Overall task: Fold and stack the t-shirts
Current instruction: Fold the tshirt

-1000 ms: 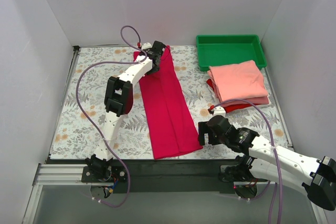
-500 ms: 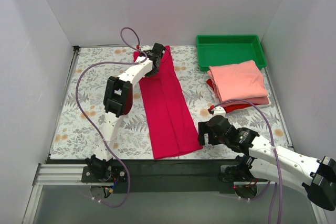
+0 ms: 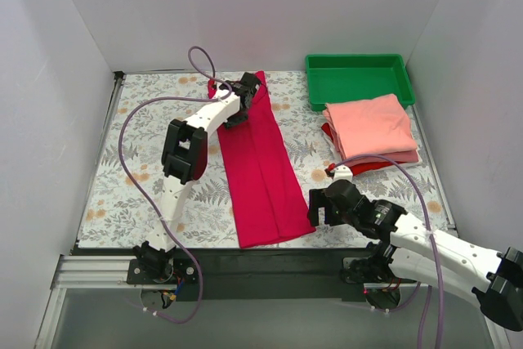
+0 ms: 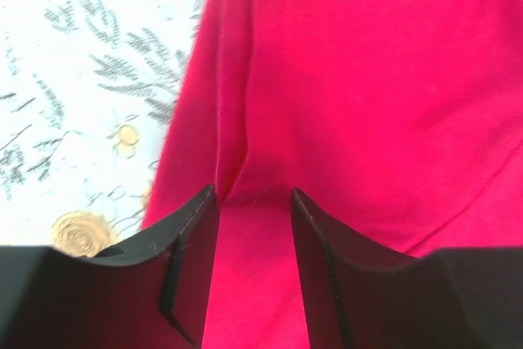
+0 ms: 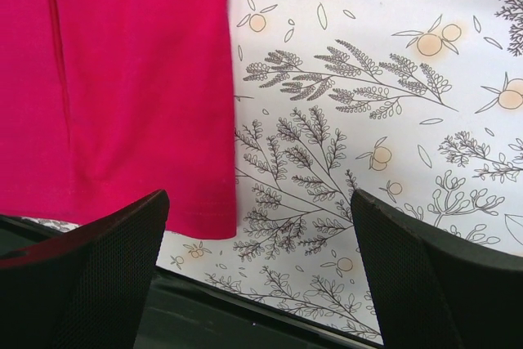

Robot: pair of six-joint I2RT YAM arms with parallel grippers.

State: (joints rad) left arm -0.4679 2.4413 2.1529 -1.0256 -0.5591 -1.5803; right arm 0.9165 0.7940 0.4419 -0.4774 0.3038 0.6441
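We see the crimson-red shirt (image 3: 261,169) lying flat on the floral table (image 3: 139,136), folded lengthwise into a long narrow strip that runs from the far middle of the table to its near edge. Our left gripper (image 3: 243,97) sits on the far end of that strip, along its left side. In the left wrist view its fingers (image 4: 192,239) are partly open, with a raised crease of the crimson cloth running into the narrow gap between them, and the shirt lies loose beneath them. Our right gripper (image 3: 319,206) is just beside the strip's near right corner. In the right wrist view its jaws are spread wide over the floral surface and hold nothing, with the hemmed corner of the shirt reaching in between them. Off to the right, the salmon-pink shirt (image 3: 368,124) rests folded on top of the brighter red shirt (image 3: 369,167), whose edges show along the pile's left and near sides. The green tray (image 3: 355,59) sits just behind that pile, at the far right corner.
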